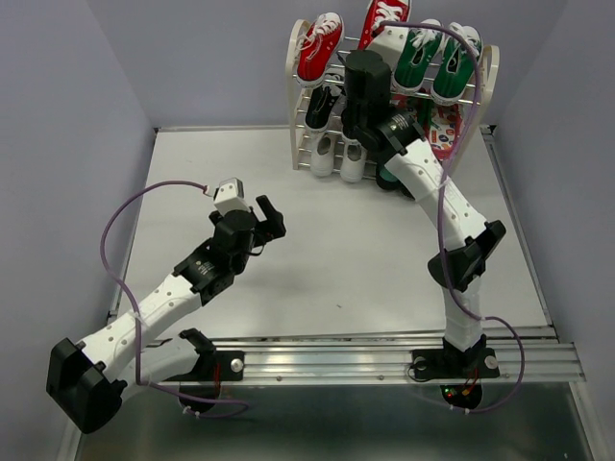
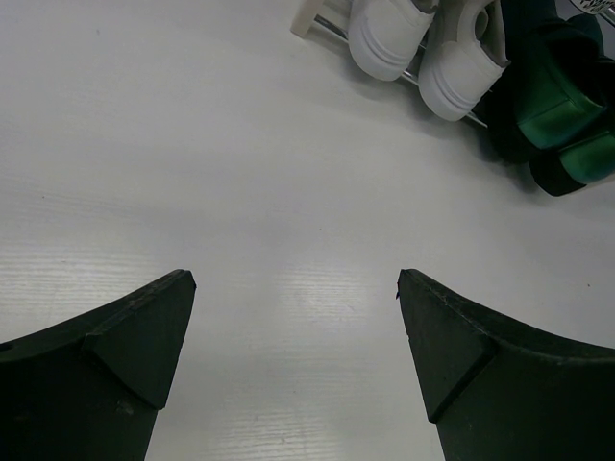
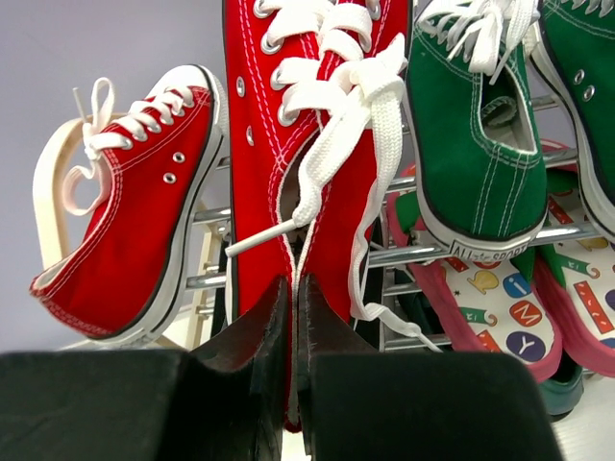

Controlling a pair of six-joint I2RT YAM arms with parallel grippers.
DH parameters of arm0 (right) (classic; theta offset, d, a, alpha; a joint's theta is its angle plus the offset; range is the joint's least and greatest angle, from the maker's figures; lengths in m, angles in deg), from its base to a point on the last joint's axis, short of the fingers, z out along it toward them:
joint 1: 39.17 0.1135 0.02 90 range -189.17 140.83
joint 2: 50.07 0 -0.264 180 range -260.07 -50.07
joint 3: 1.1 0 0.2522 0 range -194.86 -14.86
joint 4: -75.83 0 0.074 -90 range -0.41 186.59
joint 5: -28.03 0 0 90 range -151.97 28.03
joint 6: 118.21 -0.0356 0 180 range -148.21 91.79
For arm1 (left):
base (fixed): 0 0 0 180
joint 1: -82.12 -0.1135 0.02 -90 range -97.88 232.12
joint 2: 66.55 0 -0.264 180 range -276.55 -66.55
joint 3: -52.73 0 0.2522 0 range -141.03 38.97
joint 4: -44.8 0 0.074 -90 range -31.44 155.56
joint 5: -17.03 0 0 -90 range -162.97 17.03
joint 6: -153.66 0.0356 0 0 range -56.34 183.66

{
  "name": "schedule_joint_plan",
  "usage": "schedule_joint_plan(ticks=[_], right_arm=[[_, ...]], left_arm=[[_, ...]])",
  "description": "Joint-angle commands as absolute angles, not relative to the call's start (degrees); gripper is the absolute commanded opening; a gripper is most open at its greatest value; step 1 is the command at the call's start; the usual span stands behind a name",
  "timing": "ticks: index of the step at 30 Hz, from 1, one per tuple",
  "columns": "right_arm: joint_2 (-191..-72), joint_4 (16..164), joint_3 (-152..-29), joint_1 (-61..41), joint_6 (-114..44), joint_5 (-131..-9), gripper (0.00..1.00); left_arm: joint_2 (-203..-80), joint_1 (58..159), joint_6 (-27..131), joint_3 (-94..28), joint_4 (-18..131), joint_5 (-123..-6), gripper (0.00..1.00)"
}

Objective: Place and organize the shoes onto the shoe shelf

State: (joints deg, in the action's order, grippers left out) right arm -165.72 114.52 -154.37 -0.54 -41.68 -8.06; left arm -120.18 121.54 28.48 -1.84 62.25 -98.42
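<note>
The shoe shelf stands at the table's far edge. One red sneaker lies on its top tier at the left. My right gripper is shut on the heel fabric of the second red sneaker and holds it at the top tier beside the first; that sneaker also shows in the top view. The black sneakers sit on the middle tier, the white sneakers on the bottom one. My left gripper is open and empty over bare table, apart from the shelf.
Green sneakers fill the top tier's right half, with pink patterned slippers below them. More green shoes sit at the shelf's foot, right of the white pair. Grey walls close in the table's sides.
</note>
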Motion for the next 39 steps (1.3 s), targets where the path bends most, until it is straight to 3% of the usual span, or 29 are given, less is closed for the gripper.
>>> schedule_joint_plan(ticks=[1, 32, 38, 39], right_arm=[[-163.53, 105.67, -156.72, -2.25, -41.83, -11.42, 0.01], [-168.10, 105.76, -155.67, -6.04, -45.08, -18.46, 0.01], [-168.72, 105.76, -156.10, -6.57, -46.31, -18.55, 0.06], [-168.80, 105.76, -156.19, -6.57, -46.49, -18.46, 0.11]], left_arm=[[-120.51, 121.67, 29.12, -3.30, 59.62, -98.81, 0.99], [-123.68, 121.41, 30.08, -4.53, 59.71, -98.81, 0.99], [-123.50, 121.41, 30.08, -4.36, 59.71, -98.72, 0.99], [-123.42, 121.41, 30.00, -4.36, 59.79, -98.72, 0.99]])
